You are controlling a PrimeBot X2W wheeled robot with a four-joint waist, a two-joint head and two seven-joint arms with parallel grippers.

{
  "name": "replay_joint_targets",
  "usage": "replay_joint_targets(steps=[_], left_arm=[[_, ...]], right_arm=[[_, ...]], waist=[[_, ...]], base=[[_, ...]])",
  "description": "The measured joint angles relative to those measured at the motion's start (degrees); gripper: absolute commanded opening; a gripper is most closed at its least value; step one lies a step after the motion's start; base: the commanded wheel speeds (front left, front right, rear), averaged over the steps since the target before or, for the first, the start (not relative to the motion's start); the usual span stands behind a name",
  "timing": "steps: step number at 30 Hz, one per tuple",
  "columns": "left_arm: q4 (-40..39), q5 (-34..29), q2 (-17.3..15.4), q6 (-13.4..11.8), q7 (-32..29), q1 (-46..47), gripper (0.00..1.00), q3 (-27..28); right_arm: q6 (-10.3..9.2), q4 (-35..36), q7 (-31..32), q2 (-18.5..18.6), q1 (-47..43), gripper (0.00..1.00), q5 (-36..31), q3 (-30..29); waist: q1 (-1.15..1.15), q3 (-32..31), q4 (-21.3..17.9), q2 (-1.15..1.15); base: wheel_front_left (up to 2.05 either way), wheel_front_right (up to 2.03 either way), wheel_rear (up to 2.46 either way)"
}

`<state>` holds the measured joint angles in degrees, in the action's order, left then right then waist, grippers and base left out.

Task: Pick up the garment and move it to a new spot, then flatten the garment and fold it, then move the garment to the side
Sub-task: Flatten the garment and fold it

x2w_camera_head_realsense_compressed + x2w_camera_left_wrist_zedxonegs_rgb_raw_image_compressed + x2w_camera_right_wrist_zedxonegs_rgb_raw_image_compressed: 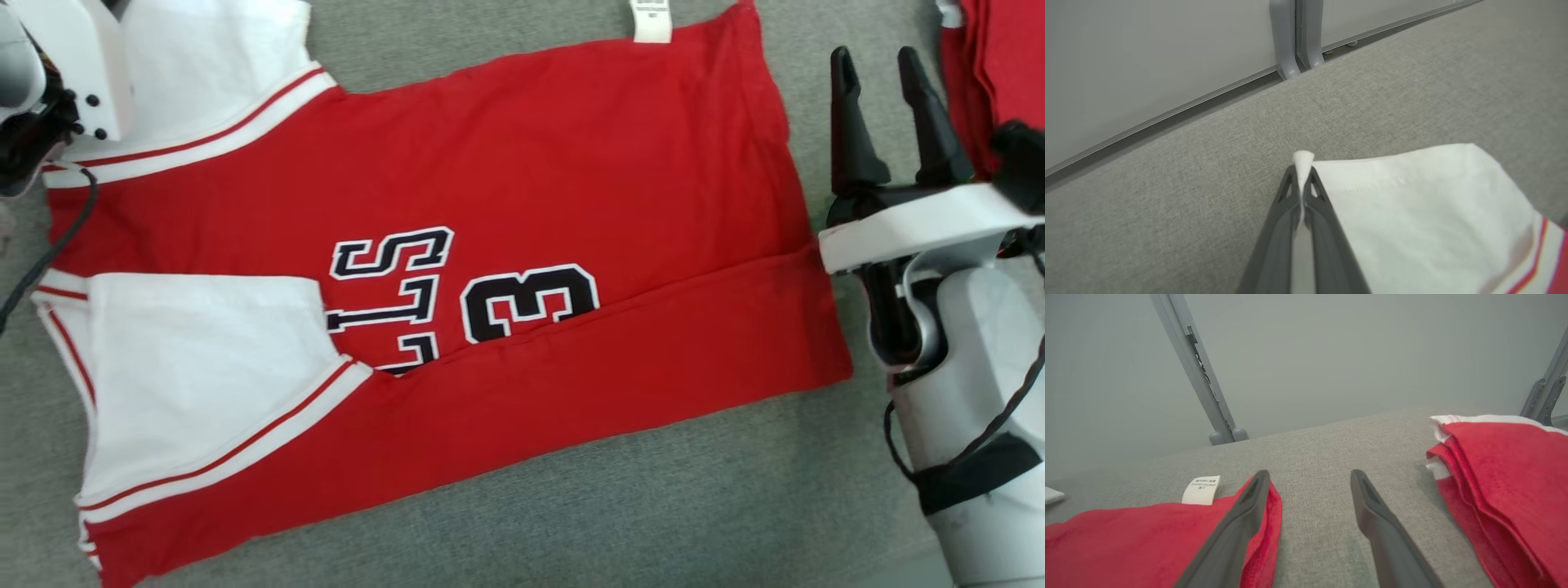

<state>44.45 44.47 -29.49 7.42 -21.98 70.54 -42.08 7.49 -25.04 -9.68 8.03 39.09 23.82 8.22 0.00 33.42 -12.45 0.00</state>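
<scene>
- Head view looks steeply down from close above on the garment (pixel 571 163) spread over the grey surface (pixel 653 506).
- Both wrist views sit low and near, facing the far wall (pixel 1331 355), and share the garment's edges with the head view.

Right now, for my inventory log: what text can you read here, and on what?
"3": black number on the red garment, edge under a fold.
"LLS": sideways letters beside it, partly covered by the white sleeve.
White label at the garment's edge: print too small to read.
</scene>
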Motion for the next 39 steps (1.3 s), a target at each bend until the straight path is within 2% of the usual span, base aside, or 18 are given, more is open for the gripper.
replay_joint_targets(steps=[4, 7, 9, 13, 24, 30, 31, 32, 39], left_arm=[[-1.8, 1.2, 0.2, 0.0, 3.5, 0.0, 0.00, -1.6], [-4.1, 4.6, 1.6, 0.0, 5.9, -0.8, 0.00, -1.7], [-5.8, 6.4, 2.4, 0.0, 6.8, -1.7, 0.00, -2.5], [-8.1, 7.6, 1.6, 0.0, 9.0, -2.0, 0.00, -4.4], [-10.3, 10.0, 0.9, 0.0, 11.0, -2.0, 0.00, -8.0], [-9.7, 11.5, 0.4, 0.0, 11.5, -1.8, 0.00, -9.7], [-9.5, 11.6, 0.4, 0.0, 11.5, -1.6, 0.00, -9.9], [-9.4, 11.8, 0.4, 0.0, 11.7, -1.4, 0.00, -10.2], [-8.1, 12.7, -0.1, 0.0, 12.2, -0.7, 0.00, -11.8]], right_arm=[[0.00, -0.6, 4.1, 3.0, 2.5, 1.00, 1.3, 1.7], [0.00, -1.7, 7.9, 6.1, 4.3, 1.00, 0.4, 4.8], [0.00, -2.4, 10.3, 6.7, 5.6, 1.00, 1.5, 5.6], [0.01, -5.3, 14.4, 9.4, 7.8, 1.00, 1.7, 7.8], [0.01, -13.3, 19.6, 12.7, 12.5, 1.00, 4.9, 11.0], [0.01, -16.5, 19.2, 12.9, 14.1, 1.00, 6.1, 11.9], [0.01, -17.0, 19.3, 13.0, 14.3, 0.38, 6.5, 12.2], [0.01, -17.3, 19.3, 12.9, 14.4, 0.00, 7.0, 12.5], [0.02, -18.8, 18.3, 13.4, 15.4, 0.00, 8.9, 14.4]], waist=[[0.00, -0.8, 2.7, 0.00], [0.00, -1.5, 4.9, 0.00], [0.00, -1.9, 6.3, 0.00], [0.00, -2.4, 8.7, 0.00], [0.00, -1.9, 11.1, 0.00], [0.00, -1.5, 11.3, 0.00], [0.00, -1.5, 11.3, 0.00], [0.00, -1.5, 11.3, 0.00], [0.00, -1.5, 11.1, 0.00]], base=[[0.00, 0.00, 0.00], [0.00, 0.00, 0.00], [0.00, 0.00, 0.00], [0.00, 0.00, 0.00], [0.00, 0.00, 0.00], [0.00, 0.00, 0.00], [0.00, 0.00, 0.00], [0.00, 0.00, 0.00], [0.00, 0.00, 0.00]])
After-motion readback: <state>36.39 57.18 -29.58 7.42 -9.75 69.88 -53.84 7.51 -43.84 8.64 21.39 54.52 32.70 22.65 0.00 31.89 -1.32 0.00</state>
